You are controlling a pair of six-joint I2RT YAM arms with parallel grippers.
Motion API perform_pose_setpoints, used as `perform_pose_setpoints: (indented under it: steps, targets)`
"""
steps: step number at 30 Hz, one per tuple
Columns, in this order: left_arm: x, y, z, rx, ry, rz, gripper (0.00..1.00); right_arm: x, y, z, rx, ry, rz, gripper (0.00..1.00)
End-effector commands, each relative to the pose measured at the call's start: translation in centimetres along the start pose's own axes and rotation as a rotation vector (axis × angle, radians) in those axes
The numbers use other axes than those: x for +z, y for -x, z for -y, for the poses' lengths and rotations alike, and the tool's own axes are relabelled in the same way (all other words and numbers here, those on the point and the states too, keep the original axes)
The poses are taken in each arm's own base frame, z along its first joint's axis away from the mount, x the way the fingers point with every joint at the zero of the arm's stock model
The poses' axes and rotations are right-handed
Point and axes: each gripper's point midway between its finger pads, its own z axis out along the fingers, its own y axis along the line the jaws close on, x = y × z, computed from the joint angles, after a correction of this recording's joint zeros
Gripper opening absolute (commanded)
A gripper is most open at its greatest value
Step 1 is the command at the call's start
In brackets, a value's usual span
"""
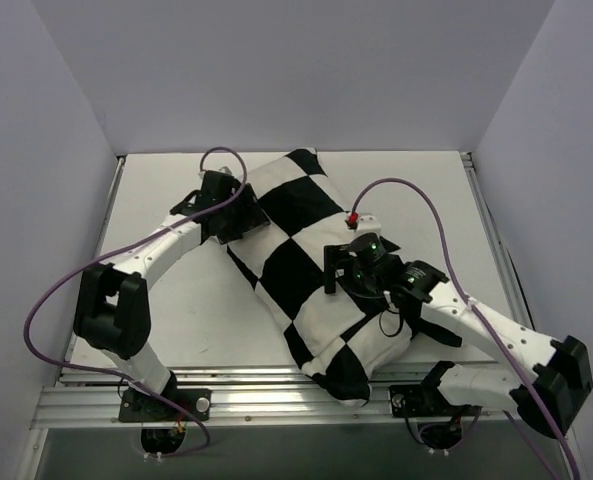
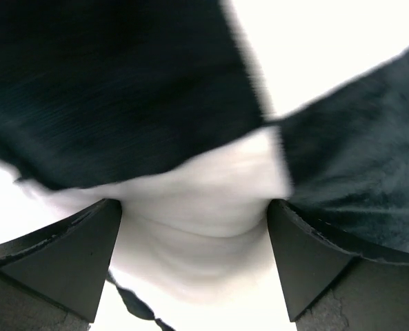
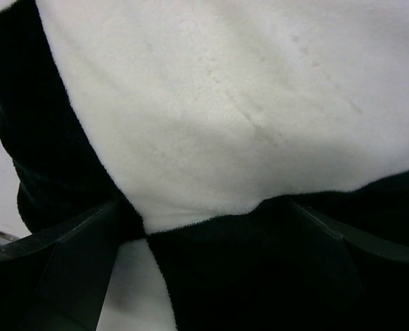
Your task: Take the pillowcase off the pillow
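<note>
Plainly, the pillowcase [image 1: 298,250] lies slantwise on the bench [image 1: 181,310], its long axis running from the far middle down to the near right. The pillow is inside it and hidden; I cannot tell which end is the open one.

The left gripper [image 1: 236,212] sits at the far end, on its left edge. Its wrist view shows the fingers [image 2: 73,265] spread, with white plush bulging between them but not pinched. The right gripper [image 1: 344,272] rests on the cover about midway along, toward its right edge and nearer the near end. Its fingers [image 3: 70,269] are also parted, and the checks lie close beneath them.

Stripping the case probably means pulling along that diagonal. The left arm is better placed to pinch cloth at the far end, while the right holds down or grips the middle. A pinch that goes too deep could catch the pillow as well.
</note>
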Motion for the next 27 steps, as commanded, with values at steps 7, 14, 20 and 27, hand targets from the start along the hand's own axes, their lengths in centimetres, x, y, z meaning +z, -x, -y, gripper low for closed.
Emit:
perform_pose_setpoints:
  steps: [7, 14, 20, 27]
  targets:
    - [-5.3, 9.4, -7.6, -0.090, 0.101, 0.231, 0.94, 10.1, 4.5, -6.6, -0.161, 0.125, 0.018, 0.88]
    - [-11.5, 5.6, -2.2, 0.224, -0.021, 0.233, 0.94, 13.3, 11.5, -9.5, -0.273, 0.108, 0.106, 0.87]
    - [-14.2, -0.6, 1.9, 0.449, -0.146, 0.222, 0.95, 8.0, 14.1, -7.9, -0.193, 0.059, 0.197, 0.90]
    - [-15.1, -5.0, 6.0, 0.702, -0.268, 0.225, 0.98, 1.2, 11.7, -0.7, -0.026, -0.094, 0.232, 0.94]
